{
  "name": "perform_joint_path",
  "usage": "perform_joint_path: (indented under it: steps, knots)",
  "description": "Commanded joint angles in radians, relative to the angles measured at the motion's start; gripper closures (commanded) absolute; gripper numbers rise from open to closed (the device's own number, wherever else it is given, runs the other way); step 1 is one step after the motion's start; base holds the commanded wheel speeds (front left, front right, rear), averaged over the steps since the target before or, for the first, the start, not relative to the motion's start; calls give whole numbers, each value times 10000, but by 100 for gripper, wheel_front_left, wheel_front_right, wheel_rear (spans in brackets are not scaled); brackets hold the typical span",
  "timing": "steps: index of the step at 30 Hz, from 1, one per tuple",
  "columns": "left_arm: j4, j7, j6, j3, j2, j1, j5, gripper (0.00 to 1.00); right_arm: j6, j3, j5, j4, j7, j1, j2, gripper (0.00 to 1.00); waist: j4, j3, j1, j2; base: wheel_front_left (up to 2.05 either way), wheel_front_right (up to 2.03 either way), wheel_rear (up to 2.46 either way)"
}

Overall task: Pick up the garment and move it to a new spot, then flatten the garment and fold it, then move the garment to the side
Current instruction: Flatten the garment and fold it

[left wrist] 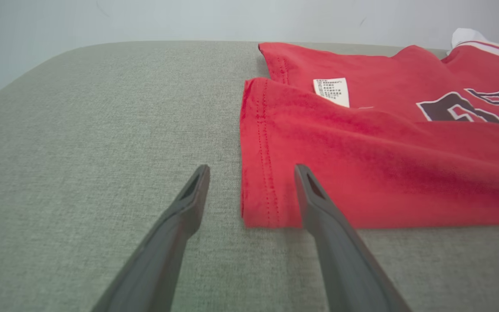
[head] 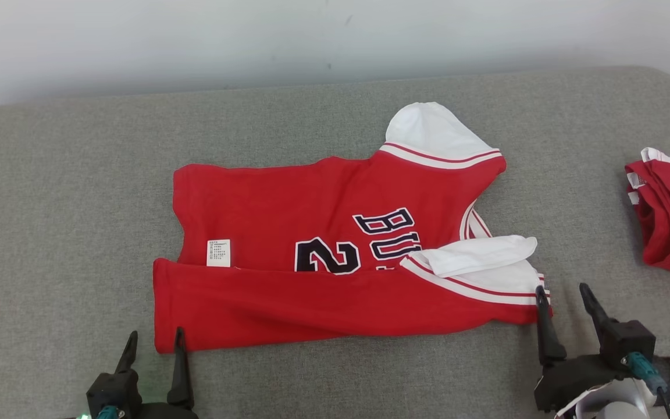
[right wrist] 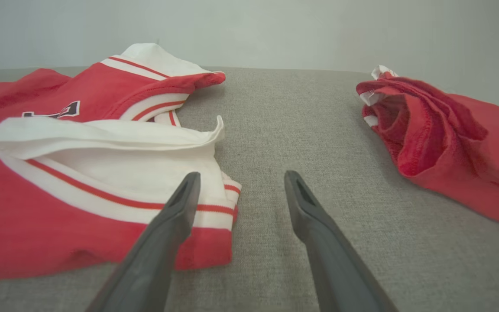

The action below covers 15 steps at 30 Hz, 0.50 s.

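The garment (head: 323, 256) is a red jersey with white sleeves and dark lettering, lying on the grey cushion with its near long edge folded over onto itself. My left gripper (head: 156, 339) stands open at the fold's near left corner (left wrist: 258, 208), one finger over the hem, nothing held. At the near right corner, by the white-banded sleeve (right wrist: 115, 173), my right gripper (head: 563, 294) is open too, its left finger at the cloth's edge. In the wrist views both pairs of fingers (left wrist: 189, 203) (right wrist: 180, 208) are spread wide and empty.
A second red garment (head: 669, 215) lies bunched at the cushion's right edge (right wrist: 444, 143). Bare grey cushion (head: 67, 233) surrounds the jersey on the left and near sides. A pale wall runs behind the cushion's far edge.
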Motion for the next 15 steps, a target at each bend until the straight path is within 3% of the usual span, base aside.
perform_joint_path:
  steps: [1,11,12,13,14,15]
  knots:
    - [-10,-28,54,-22,-7,67,-41,0,-31,44,82,62,2,100,72,0,12,13,1,-1,0,0,0]
    - [-27,-28,41,-171,-7,37,-39,0,-31,-58,192,1180,3,25,130,0,170,5,1,-1,0,0,0]
    - [-25,-28,37,-147,-7,54,-28,0,-31,-16,213,1394,3,-26,102,17,175,-4,1,-1,0,0,0]
    - [-8,-28,29,-135,-8,53,-6,0,-31,-18,285,1642,6,-73,85,27,179,-7,1,-1,0,0,0]
    - [12,-28,18,-133,-8,36,18,0,-31,-5,285,1878,16,-144,40,50,190,-6,1,-1,0,0,0]
    - [32,-28,5,-140,-8,15,40,0,-31,23,309,2088,19,-205,5,56,205,-10,1,-1,0,0,0]
